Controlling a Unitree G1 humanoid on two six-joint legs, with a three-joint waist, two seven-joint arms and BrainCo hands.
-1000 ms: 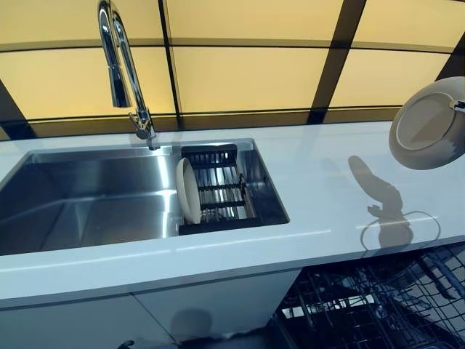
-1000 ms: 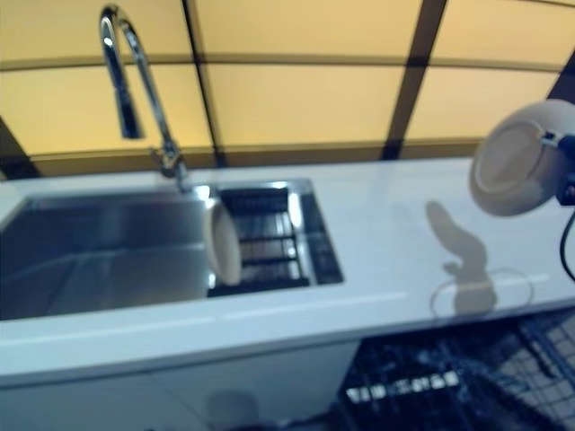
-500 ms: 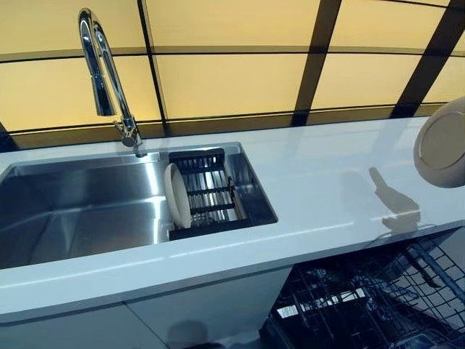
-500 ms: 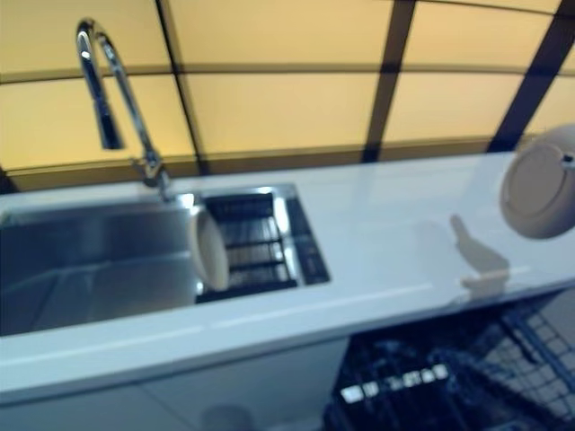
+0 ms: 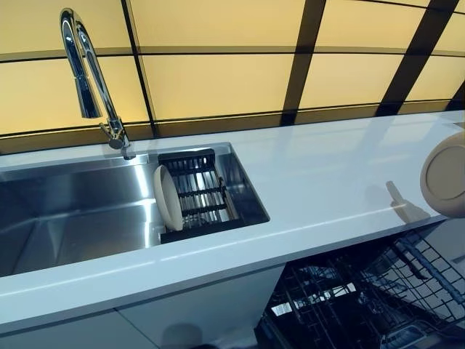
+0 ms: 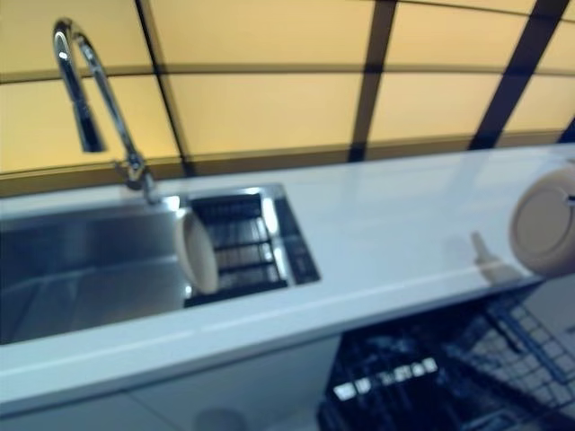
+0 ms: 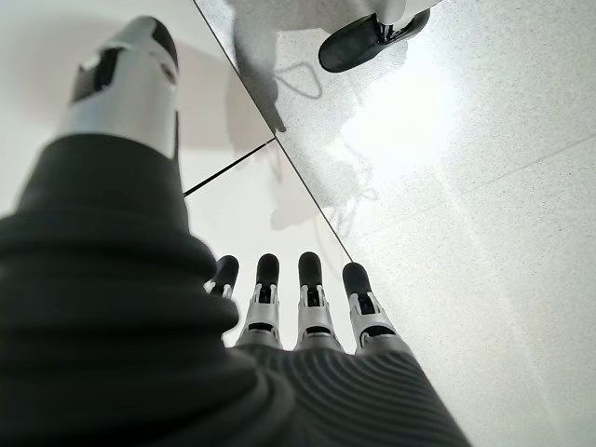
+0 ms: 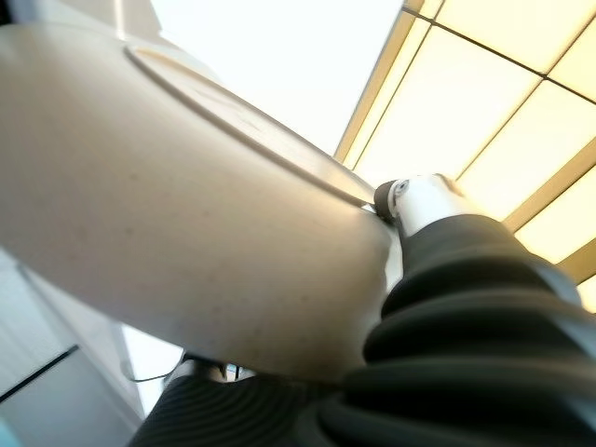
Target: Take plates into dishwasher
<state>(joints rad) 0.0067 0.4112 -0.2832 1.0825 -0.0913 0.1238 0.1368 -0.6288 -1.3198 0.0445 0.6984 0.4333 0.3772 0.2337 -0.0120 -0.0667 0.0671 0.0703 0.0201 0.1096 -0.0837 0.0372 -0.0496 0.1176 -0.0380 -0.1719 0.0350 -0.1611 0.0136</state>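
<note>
So the plate (image 5: 445,174) in the right hand (image 8: 438,209) is a plain cream round one, matte, with a raised foot ring on its underside, and that underside faces the camera. It's up in the air at the right edge of the head views, over the front edge of the white table (image 5: 327,182) and just above the open dishwasher rack (image 5: 363,298). In the right wrist view the plate fills most of the picture and the thumb is pressed over its rim, so the hand is clamped on it.

A second plate (image 5: 167,198), same cream colour, stands on edge in the black drying rack (image 5: 196,193) that sits in the right end of the steel sink (image 5: 73,211). A chrome gooseneck faucet (image 5: 91,80) rises behind the sink.

The left hand (image 7: 298,307) only shows in its own wrist view, fingers straight and holding nothing, pointing down at the floor (image 7: 484,186).

There's some white print on the dishwasher rack's front, too small to read.
</note>
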